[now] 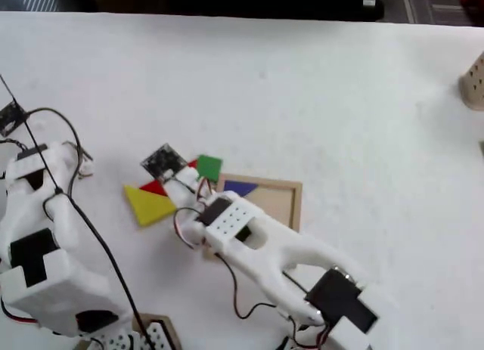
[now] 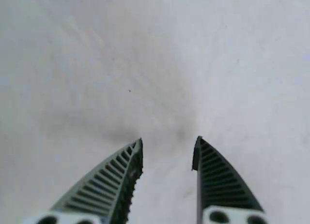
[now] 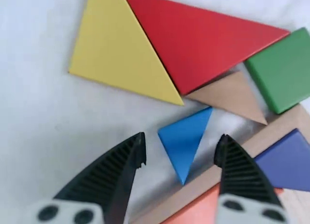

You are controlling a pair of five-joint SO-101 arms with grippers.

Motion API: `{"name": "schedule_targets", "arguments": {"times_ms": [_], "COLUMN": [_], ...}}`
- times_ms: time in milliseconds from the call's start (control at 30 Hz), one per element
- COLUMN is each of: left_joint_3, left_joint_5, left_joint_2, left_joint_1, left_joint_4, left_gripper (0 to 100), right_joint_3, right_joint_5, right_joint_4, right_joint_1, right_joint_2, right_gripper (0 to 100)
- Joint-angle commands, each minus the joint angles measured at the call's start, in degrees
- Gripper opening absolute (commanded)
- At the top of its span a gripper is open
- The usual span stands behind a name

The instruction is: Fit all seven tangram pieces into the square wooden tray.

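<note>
My right gripper [image 3: 181, 149] is open and low over the table, with a small blue triangle [image 3: 184, 137] lying flat between its fingers, just outside the tray rim [image 3: 271, 132]. Beyond it lie a yellow triangle [image 3: 121, 54], a red triangle [image 3: 203, 40], a tan triangle [image 3: 232, 96] and a green square [image 3: 286, 69]. Inside the tray are a purple piece [image 3: 286, 161] and an orange piece [image 3: 193, 212]. From above, the right arm [image 1: 257, 240] covers much of the wooden tray [image 1: 291, 202]. My left gripper [image 2: 167, 149] is open over bare white table, holding nothing.
The left arm [image 1: 38, 236] sits folded at the table's left edge with cables trailing around it. A tan perforated object [image 1: 473, 82] stands at the far right edge. The white table [image 1: 302, 93] stretches wide behind the tray.
</note>
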Motion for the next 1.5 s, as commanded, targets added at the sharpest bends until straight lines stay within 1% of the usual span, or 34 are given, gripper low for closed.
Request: {"name": "schedule_targets", "arguments": {"times_ms": [0, 400, 567, 700, 900, 1033, 1267, 1467], "left_joint_3": [-3.16, -3.08, -3.08, -3.08, -3.08, -3.08, -3.08, -3.08], "left_joint_5": [0.53, 0.44, 0.44, 0.44, 0.44, 0.44, 0.44, 0.44], "left_joint_2": [-0.57, -0.57, -0.57, -0.57, -0.57, -0.57, -0.57, -0.57], "left_joint_1": [0.04, 0.40, 0.40, 0.40, 0.40, 0.40, 0.48, 0.48], "left_joint_4": [0.26, 0.26, 0.26, 0.26, 0.26, 0.26, 0.26, 0.26], "left_gripper": [19, 19, 19, 19, 19, 19, 19, 19], "right_joint_3": [-3.96, -6.07, -6.15, -6.68, -6.95, -7.30, -14.95, -16.09], "right_joint_5": [-0.70, -0.62, -0.88, -4.66, -5.27, -7.74, -8.00, -7.74], "right_joint_4": [0.57, 0.48, 2.77, 2.95, 2.68, 2.51, 8.57, 10.24], "right_joint_1": [-0.40, -0.13, -0.13, -0.13, -0.04, -0.04, 1.19, 1.10], "right_joint_2": [0.22, 3.12, 3.12, 3.21, 3.30, 4.09, 10.24, 11.03], "right_gripper": [23.5, 23.4, 23.4, 23.4, 23.4, 23.4, 23.4, 23.3]}}
